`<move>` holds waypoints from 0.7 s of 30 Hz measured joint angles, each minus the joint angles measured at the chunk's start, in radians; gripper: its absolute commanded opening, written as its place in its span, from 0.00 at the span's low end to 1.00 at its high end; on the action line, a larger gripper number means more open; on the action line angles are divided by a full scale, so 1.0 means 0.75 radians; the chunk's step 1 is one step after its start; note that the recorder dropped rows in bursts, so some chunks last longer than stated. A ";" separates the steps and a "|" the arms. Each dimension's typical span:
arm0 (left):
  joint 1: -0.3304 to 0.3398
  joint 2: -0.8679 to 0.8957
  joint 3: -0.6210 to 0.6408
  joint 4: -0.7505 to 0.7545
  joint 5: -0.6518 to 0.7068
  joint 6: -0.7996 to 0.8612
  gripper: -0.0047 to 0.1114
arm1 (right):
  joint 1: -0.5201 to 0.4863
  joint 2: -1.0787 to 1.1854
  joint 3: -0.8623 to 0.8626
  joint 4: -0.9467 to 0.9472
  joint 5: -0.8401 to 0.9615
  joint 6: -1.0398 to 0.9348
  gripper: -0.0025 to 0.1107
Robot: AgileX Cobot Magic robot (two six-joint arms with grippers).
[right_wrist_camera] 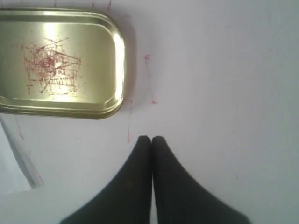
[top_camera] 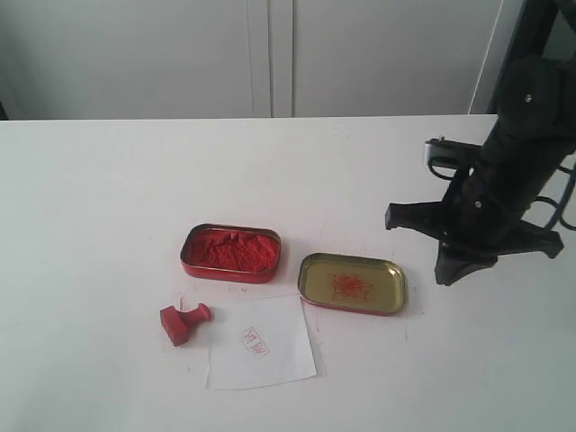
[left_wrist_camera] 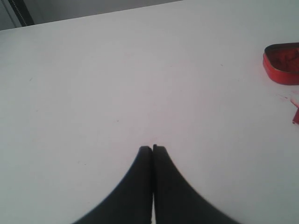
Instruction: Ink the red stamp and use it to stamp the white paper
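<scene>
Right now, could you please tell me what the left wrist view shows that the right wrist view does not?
Only the left wrist view: one end of the red ink tin. Only the right wrist view: the gold lid with red smears and a corner of the white paper. Both: the white table, plus shut black fingers, the left fingers and the right fingers.

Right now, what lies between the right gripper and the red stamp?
The gold lid, then the top edge of the paper, in the exterior view.
</scene>
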 measured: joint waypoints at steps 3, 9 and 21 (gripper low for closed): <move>0.000 0.000 0.000 0.000 0.000 0.000 0.04 | -0.025 -0.038 0.015 -0.028 -0.003 0.000 0.02; 0.000 0.000 0.000 0.000 0.000 0.000 0.04 | -0.030 -0.102 0.023 -0.070 -0.003 0.000 0.02; 0.000 0.000 0.000 0.000 0.000 0.000 0.04 | -0.030 -0.240 0.023 -0.084 -0.003 -0.003 0.02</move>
